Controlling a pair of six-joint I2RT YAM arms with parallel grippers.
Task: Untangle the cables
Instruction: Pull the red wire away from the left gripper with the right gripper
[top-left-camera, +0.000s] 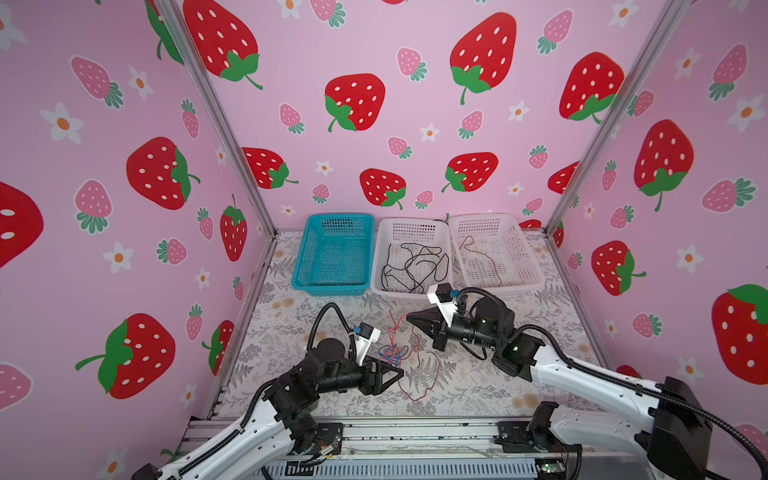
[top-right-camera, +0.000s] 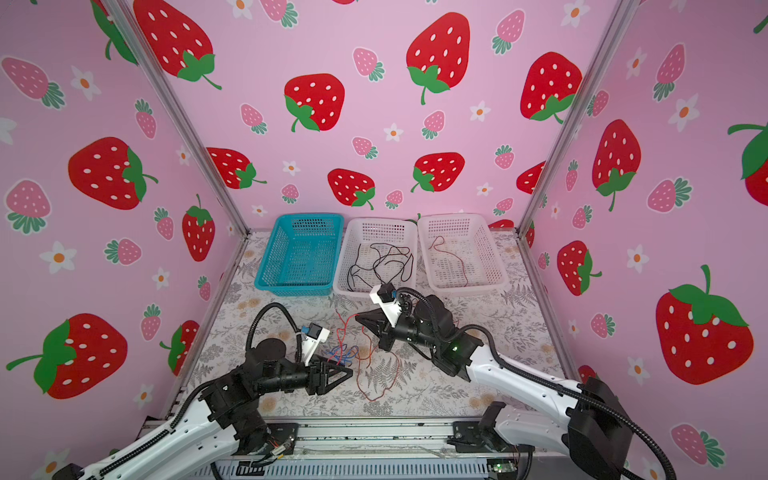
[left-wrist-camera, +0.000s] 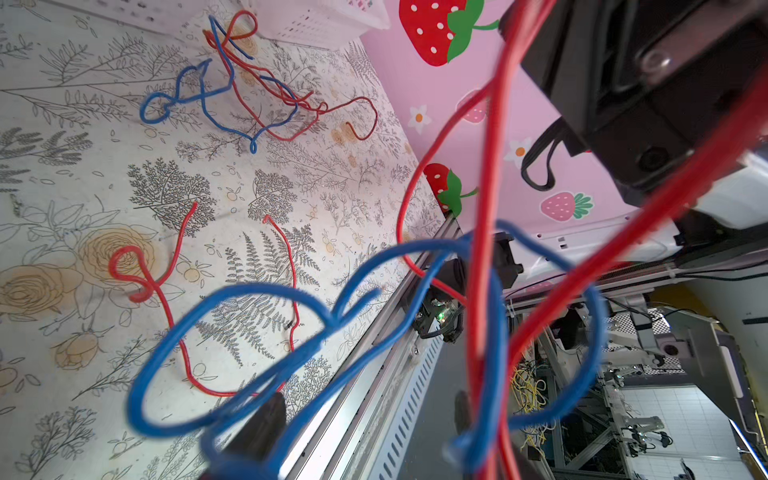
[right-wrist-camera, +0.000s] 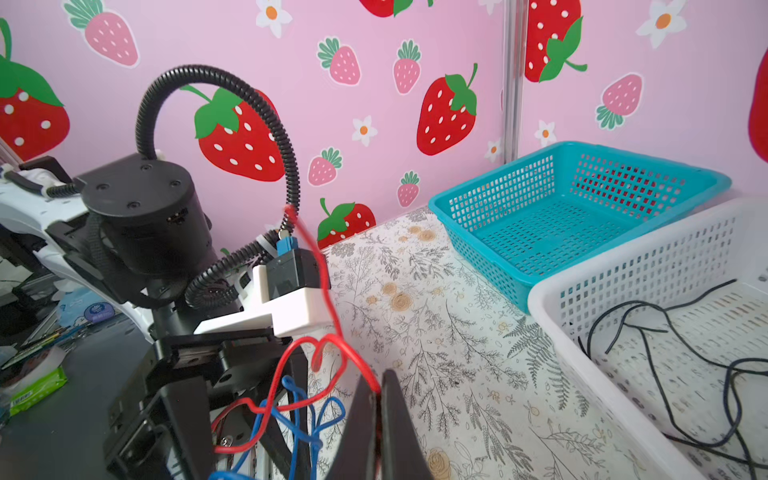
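We are seeing the right claw (top-left-camera: 409, 319) pinching shut on a red cable (top-left-camera: 394, 329) at mid-desk. The strand is running toward the front edge into a blue-and-red tangle (top-left-camera: 390, 352) just beside the left claw (top-left-camera: 398, 371), nearer, its jaws standing apart. Three baskets (top-left-camera: 332, 291) are lining the floral desk's (top-left-camera: 498, 386) far edge, with strawberry walls enclosing it.

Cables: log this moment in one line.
right gripper shut on red cable | left gripper open by red-blue tangle | black cables in middle white basket
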